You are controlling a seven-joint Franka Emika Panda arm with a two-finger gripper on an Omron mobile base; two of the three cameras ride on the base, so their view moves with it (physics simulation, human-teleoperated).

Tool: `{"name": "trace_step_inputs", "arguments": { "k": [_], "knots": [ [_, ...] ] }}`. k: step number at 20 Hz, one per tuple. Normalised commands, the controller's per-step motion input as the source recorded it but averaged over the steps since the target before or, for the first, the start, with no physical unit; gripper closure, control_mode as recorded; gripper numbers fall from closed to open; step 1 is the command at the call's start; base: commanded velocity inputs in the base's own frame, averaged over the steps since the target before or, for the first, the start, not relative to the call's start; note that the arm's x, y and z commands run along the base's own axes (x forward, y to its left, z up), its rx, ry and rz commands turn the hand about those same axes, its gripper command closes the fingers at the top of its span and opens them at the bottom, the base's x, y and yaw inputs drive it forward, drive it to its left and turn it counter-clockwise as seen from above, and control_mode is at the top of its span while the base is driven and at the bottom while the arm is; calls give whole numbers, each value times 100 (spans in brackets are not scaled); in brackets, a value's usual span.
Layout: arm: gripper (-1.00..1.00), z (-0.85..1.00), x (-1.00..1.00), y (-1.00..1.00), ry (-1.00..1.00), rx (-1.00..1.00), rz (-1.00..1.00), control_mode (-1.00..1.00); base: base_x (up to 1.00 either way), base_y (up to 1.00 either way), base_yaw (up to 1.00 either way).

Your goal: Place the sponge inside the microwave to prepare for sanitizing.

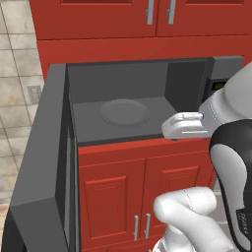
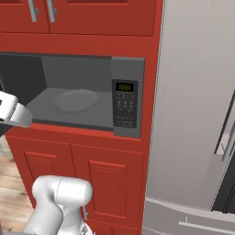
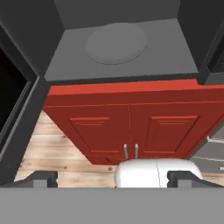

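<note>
Red cabinets [image 2: 73,174] frame the microwave [image 2: 92,92], door swung wide, turntable [image 3: 116,42] bare; our hand [image 3: 111,178] hovers outside it, fingers spread apart.

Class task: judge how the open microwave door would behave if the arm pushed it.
The door stands swung wide on one side, so it would probably swing shut, not slide. It looks thick and rigid, so bending is unlikely. The open gripper grips nothing.

Rendered home kitchen: built-in microwave [image 2: 124,98] just ahead of gripper [image 3: 112,179], red cabinets [image 2: 73,176] above and below it, steel fridge [image 2: 197,105] off to its right, wood floor [image 3: 65,148] beneath.
</note>
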Motion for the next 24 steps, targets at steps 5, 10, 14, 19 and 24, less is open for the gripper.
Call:
{"name": "trace_step_inputs", "arguments": {
  "k": [5,10,14,19,24],
  "knots": [
    [-100,-12,42,-37,0,-1,7,-100,0,0,0],
    [-100,-29,41,-23,0,0,18,-100,0,0,0],
    [-100,-35,40,-11,-4,-3,14,-100,0,0,0],
    [-100,-9,16,0,-1,-5,1,-100,0,0,0],
    [-100,0,0,0,0,0,0,-100,0,0,0]
  ]
}}
